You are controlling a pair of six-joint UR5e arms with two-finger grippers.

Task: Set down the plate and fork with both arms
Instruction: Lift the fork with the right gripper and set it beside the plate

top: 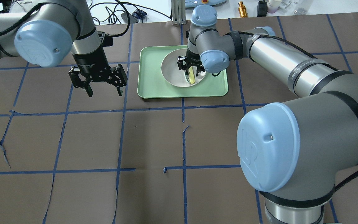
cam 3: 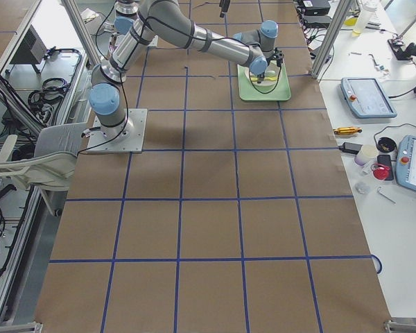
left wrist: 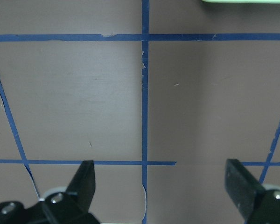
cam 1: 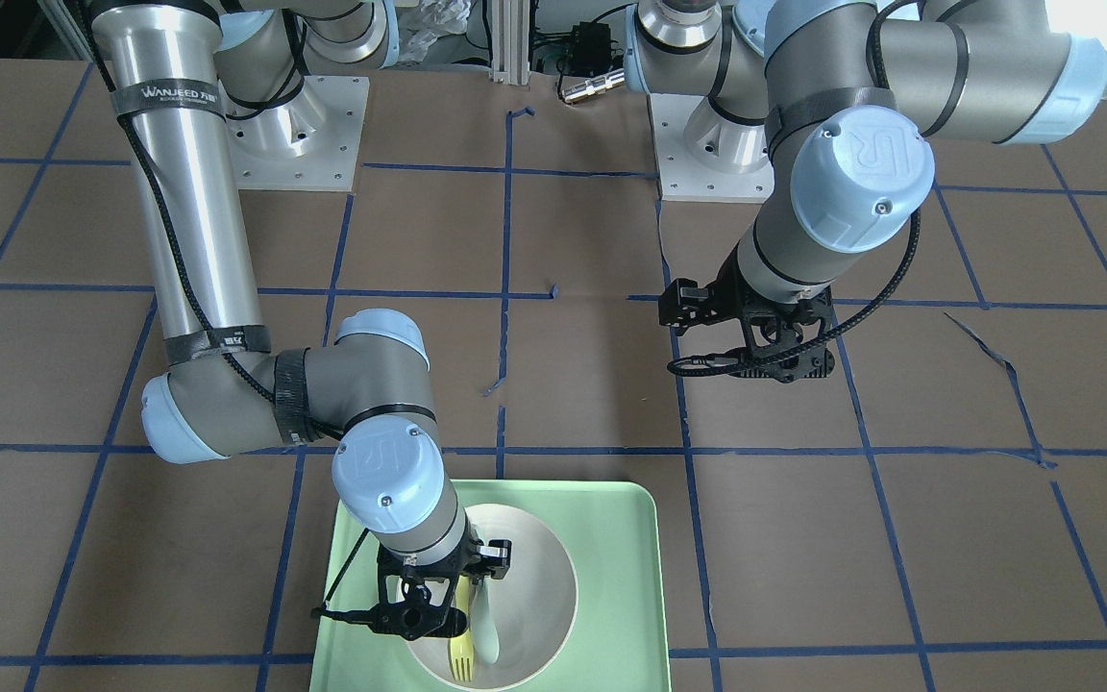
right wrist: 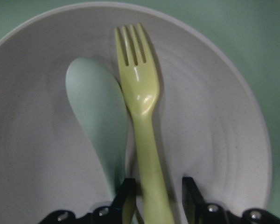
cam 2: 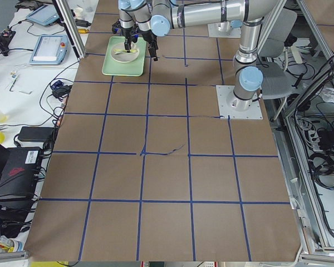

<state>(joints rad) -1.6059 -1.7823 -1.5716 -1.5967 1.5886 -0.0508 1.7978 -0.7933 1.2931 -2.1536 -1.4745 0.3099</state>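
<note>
Pale-yellow fork (right wrist: 142, 116) lies in plate (right wrist: 214, 140) beside spoon (right wrist: 95, 107), on the far tray (top: 148, 90). Its handle runs straight into right gripper (right wrist: 157, 182), fingers (right wrist: 126, 198) narrow astride it, seemingly not yet clamped. Left gripper (top: 104, 92) hangs wide open, well off to the left.

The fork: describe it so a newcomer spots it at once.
Find the pale-green tray; an off-white plate sits on it. Two utensils lie side by side in the plate: the fork is the pale-yellow one with tines, its handle between the fingers of the right end effector, unlike the grey-green spoon.
</note>
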